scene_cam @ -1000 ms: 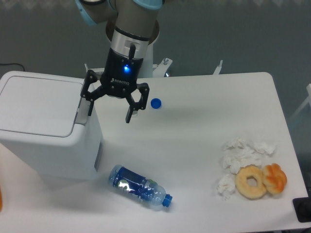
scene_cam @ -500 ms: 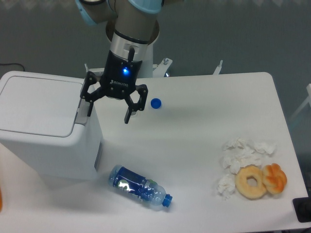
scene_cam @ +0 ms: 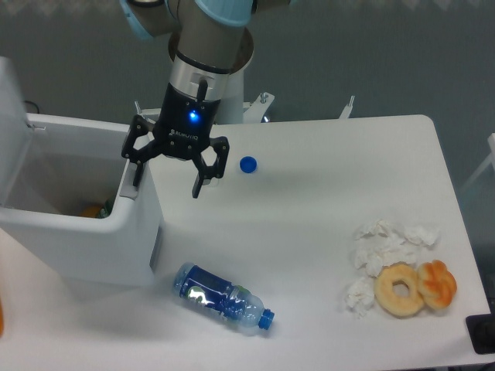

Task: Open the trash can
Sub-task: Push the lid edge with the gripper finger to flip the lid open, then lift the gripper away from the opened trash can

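Trash can [scene_cam: 116, 239] with lid [scene_cam: 11, 127] raised upright; gripper [scene_cam: 165, 175], jaws spread and empty, one finger at the can's right rim.

The only readable lettering is a small white brand name, which appears to read "ROBOTIQ", printed across the black body of the two-finger gripper [scene_cam: 165, 171] in the upper left of the frame, just under its glowing blue light. The clear plastic bottle with a blue label [scene_cam: 222, 298], lying at the lower centre of the frame, has white patches on its wrapper, but these are too small and blurred to make out as words. No other writing, number or sign can be read.
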{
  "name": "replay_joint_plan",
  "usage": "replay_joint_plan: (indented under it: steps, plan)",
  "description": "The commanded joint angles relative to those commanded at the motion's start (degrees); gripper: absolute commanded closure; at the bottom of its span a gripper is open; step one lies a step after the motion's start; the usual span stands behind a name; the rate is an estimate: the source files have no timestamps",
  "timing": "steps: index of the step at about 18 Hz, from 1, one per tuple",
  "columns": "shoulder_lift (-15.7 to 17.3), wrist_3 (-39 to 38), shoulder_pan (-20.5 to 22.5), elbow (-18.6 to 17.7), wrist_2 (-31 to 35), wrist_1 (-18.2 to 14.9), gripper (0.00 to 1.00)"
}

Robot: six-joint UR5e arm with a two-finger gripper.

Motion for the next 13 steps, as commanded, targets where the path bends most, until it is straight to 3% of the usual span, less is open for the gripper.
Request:
replay_joint_plan:
  steps: [5,9,13]
  plan:
    - [0.00,0.26,0.79,1.05,0.00,0.17,0.00]
    - [-0.09,1.05,2.81,4.73,0.09,0.26,0.00]
    - [-0.26,8.94,3.34,5.63,0.53,0.18,0.00]
